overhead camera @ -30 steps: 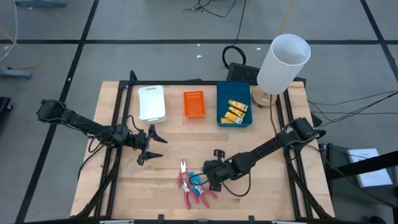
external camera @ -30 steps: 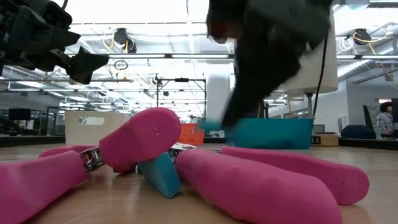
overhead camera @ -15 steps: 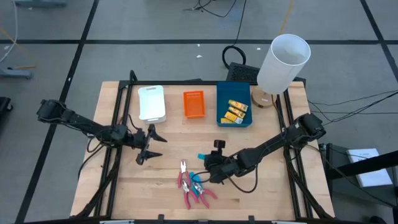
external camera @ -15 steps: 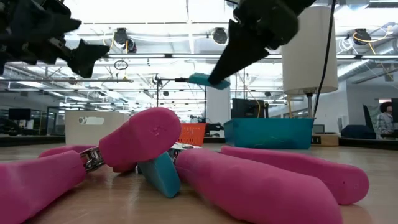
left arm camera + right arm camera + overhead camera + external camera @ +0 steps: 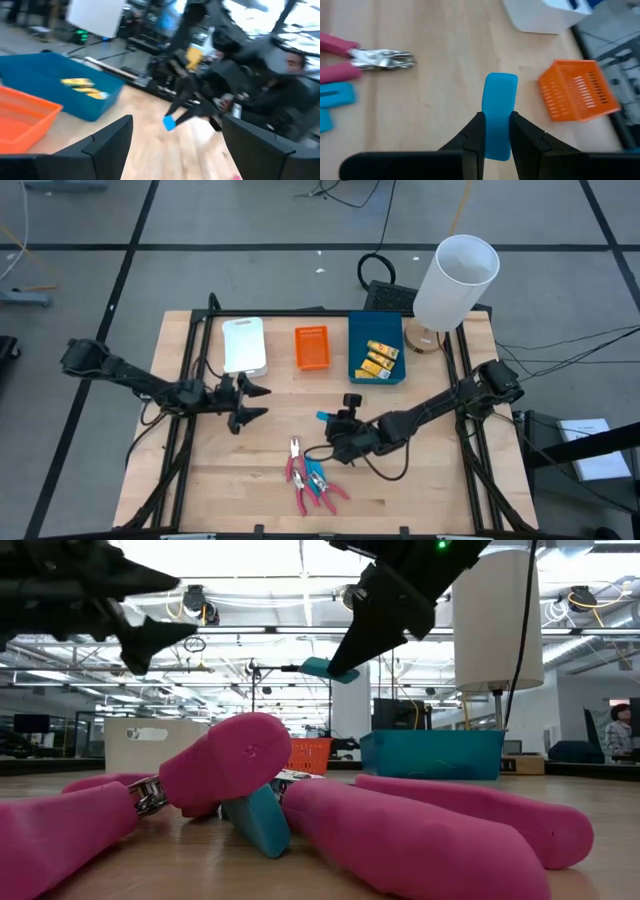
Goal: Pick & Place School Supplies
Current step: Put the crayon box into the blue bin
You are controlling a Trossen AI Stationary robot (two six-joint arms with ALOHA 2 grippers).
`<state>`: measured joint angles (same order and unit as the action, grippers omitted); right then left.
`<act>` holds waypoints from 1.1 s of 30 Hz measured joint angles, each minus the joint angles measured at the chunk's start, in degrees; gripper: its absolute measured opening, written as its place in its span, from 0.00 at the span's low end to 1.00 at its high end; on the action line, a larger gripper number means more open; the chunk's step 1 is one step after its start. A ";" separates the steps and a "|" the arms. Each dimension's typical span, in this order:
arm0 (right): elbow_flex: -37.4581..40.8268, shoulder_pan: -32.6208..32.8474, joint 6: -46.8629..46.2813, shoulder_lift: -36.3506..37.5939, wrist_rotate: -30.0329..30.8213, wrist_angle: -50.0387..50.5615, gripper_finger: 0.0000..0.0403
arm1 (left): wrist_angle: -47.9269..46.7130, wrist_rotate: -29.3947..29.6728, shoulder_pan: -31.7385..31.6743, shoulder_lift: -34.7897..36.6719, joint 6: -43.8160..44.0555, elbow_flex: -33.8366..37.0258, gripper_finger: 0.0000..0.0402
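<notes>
My right gripper [image 5: 331, 421] hangs above the table's middle, shut on a small light-blue piece [image 5: 498, 95], also seen in the low view [image 5: 322, 669]. Below and nearer, pink-handled tools [image 5: 308, 480] lie on the wood in a pile with more light-blue pieces [image 5: 318, 477] among them. Yellow packets [image 5: 381, 359] lie in the blue tray [image 5: 357, 330]. My left gripper [image 5: 254, 402] waits open at the table's left, holding nothing. My right gripper pinches the light-blue piece between its two fingers, on its two flat sides near one end [image 5: 496, 131]. The other end [image 5: 500, 80] sticks out past the fingertips. The fingers slant down from the table's right. The piece is lifted clear of the table.
A white tray [image 5: 244, 345], an orange tray [image 5: 312, 347] and the blue tray stand in a row along the far edge. A tall white cylinder [image 5: 455, 280] stands at the far right corner. Bare wood lies between the trays and the pile.
My right gripper has risen from the pile with the light-blue piece, gone toward the far edge and rolled at the wrist; the piece is now lifted clear. My left gripper has turned in place and stayed open.
</notes>
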<state>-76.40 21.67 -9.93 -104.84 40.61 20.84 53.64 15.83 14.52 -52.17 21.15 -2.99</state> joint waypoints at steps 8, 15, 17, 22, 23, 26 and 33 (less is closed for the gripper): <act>-0.04 -0.02 2.80 0.00 9.03 0.02 0.14 | -7.47 3.74 0.01 -17.40 -4.17 -15.33 0.77; -0.04 0.58 3.86 0.00 13.68 -1.07 0.14 | -12.90 3.79 -0.62 -29.32 -7.61 -28.01 0.77; -0.04 0.69 4.82 0.00 13.60 -2.53 0.14 | -14.54 3.80 -1.37 -31.63 -7.27 -30.08 0.77; -0.04 1.14 8.86 0.02 13.62 -7.73 0.14 | -14.98 3.79 -3.48 -35.95 -4.25 -33.05 0.77; -0.04 1.23 9.41 0.02 13.60 -8.23 0.14 | -14.92 3.74 -3.83 -36.41 -3.89 -33.39 0.77; -0.04 1.29 10.28 0.02 13.68 -8.52 0.14 | -14.90 3.46 -4.52 -36.73 -2.86 -33.68 0.77; -0.04 1.48 10.25 0.06 13.52 -8.76 0.14 | -14.47 3.75 -4.76 -35.89 -2.53 -33.74 0.68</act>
<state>-76.44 23.16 0.32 -104.77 54.13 12.08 39.17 19.58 9.76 -88.06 18.62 -36.73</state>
